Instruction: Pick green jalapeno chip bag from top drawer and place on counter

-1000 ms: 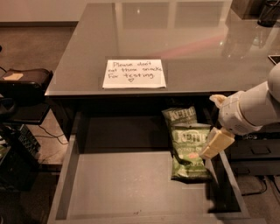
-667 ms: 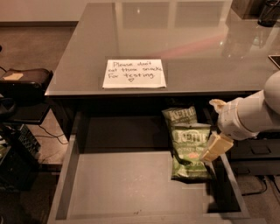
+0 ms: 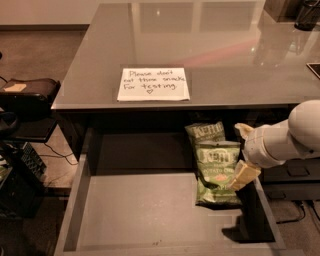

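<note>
The top drawer [image 3: 140,210] is pulled open below the counter [image 3: 225,45]. The light-green jalapeno chip bag [image 3: 216,172] sits upright at the drawer's right side. A darker green Kettle bag [image 3: 205,131] lies behind it, partly under the counter edge. My gripper [image 3: 241,154] reaches in from the right at the light-green bag's right edge. Its pale fingers are spread apart, one near the bag's top right corner and one [image 3: 244,175] by its right side. It holds nothing.
A white handwritten note [image 3: 153,84] lies at the counter's front edge. A dark object [image 3: 307,14] stands on the counter's far right corner. A black bag [image 3: 27,95] and cables sit on the floor to the left of the drawer.
My gripper has moved slightly down and toward the drawer front along the light-green bag's right edge. The bags have not moved.
</note>
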Motion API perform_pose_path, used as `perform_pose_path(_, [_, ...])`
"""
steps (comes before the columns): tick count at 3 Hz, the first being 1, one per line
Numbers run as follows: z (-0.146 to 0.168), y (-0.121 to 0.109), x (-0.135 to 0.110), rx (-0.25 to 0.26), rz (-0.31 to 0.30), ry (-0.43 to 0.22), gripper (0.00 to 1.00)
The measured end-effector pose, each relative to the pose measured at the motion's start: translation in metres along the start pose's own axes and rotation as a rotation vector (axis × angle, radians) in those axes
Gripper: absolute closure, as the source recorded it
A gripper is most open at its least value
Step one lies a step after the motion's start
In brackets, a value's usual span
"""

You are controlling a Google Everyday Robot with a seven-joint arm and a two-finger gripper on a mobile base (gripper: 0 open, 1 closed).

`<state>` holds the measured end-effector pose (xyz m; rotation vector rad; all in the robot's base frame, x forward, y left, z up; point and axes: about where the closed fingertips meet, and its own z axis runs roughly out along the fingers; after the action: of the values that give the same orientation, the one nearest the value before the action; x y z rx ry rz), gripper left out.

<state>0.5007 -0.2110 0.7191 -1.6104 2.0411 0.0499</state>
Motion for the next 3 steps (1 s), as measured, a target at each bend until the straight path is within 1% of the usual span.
perform_pose_path(1, [0.019,0.001,0.010,0.001,-0.040,-0.005,0.00])
perform_pose_path(2, [0.033,0.003,0.019,-0.006,-0.061,-0.006,0.00])
perform_pose_path(3, [0.047,0.004,0.026,-0.019,-0.066,0.000,0.00])
